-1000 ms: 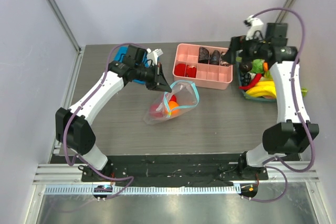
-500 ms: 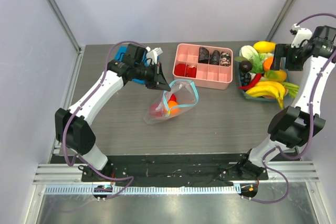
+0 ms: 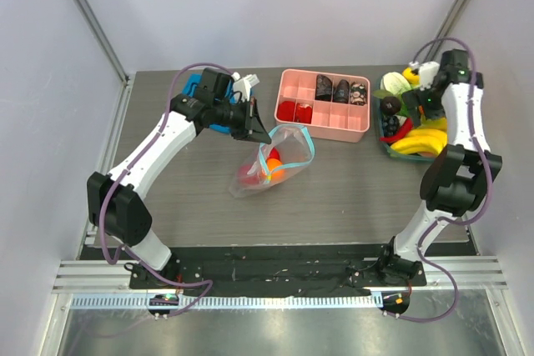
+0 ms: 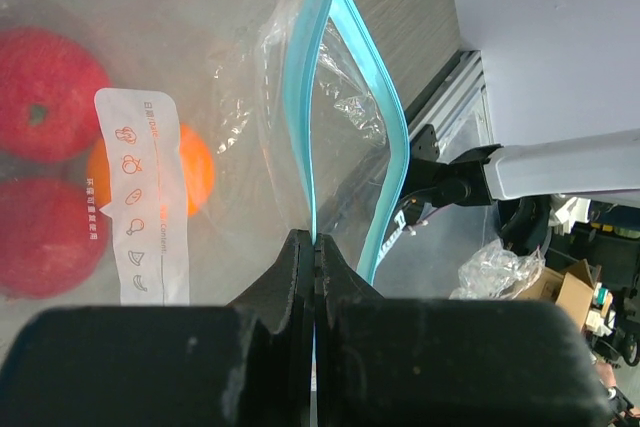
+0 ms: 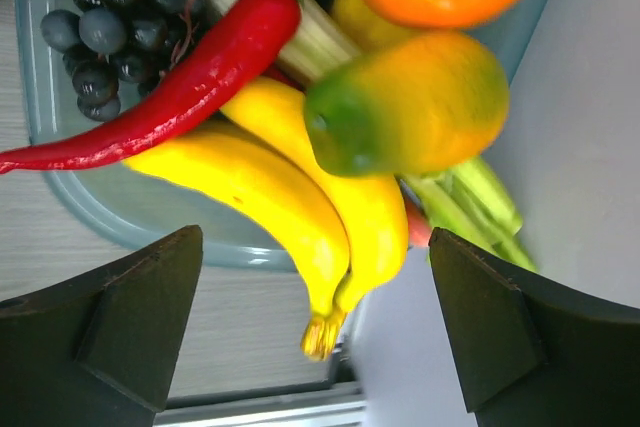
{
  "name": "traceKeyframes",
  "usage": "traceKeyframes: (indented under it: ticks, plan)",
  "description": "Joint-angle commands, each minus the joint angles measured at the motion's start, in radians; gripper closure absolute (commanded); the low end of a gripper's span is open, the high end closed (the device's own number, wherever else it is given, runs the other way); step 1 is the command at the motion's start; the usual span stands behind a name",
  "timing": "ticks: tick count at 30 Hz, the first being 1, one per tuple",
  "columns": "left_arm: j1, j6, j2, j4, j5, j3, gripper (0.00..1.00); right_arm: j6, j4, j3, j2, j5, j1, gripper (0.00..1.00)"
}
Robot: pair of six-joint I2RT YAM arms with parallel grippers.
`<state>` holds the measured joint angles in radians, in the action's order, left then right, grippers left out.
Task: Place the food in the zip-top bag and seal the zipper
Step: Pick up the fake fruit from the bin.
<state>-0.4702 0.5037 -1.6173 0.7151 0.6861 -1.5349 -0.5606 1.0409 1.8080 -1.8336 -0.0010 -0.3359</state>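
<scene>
The zip-top bag (image 3: pixel 275 164) lies in the middle of the bench (image 3: pixel 192 206), just in front of the pink box (image 3: pixel 324 110). It has not moved in the last second. Its mouth is held up and stands open, so the zipper (image 4: pixel 305 147) makes a loop, as the top view shows. Inside the bag there are already two red round pieces (image 4: pixel 45 97) and an orange (image 4: pixel 195 172) behind the white label (image 4: pixel 145 197). The left jaws are fully closed on one lip of the zipper edge, and they have kept this grip without change.

The right arm (image 3: pixel 455 114) is what has changed. A second ago it was over the right end of the pink box, then it swung far out to the right, and now it is above the teal tray (image 5: pixel 60 167) at the right side of the bench. The right jaws are wide open and hold nothing. In the wrist view the banana bunch (image 5: pixel 270 197) lies directly between and below them, beside the red chili (image 5: pixel 190 77), the dark grapes (image 5: pixel 110 17) and a yellow-green piece (image 5: pixel 410 112).

I judge that the arm has come back for the next piece of food, and the banana seems the probable target. The loading is therefore only partly done. The sealing cannot begin yet, because the left jaws must keep the mouth open until the last piece is inside.
</scene>
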Motion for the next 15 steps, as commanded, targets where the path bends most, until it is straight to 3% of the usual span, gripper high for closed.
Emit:
traceKeyframes:
  ticks: [1, 11, 15]
  plan:
    - [0.001, -0.030, 0.010, -0.017, 0.033, -0.005, 1.00, -0.184, -0.215, -0.127, 0.094, 0.220, 0.104, 0.00]
    - [0.010, -0.040, 0.000, -0.016, 0.041, 0.009, 1.00, -0.355, -0.395, -0.205, 0.053, 0.386, 0.141, 0.01]
    - [0.018, -0.042, -0.009, -0.013, 0.038, 0.005, 1.00, -0.406, -0.435, -0.259, 0.042, 0.400, 0.140, 0.07]
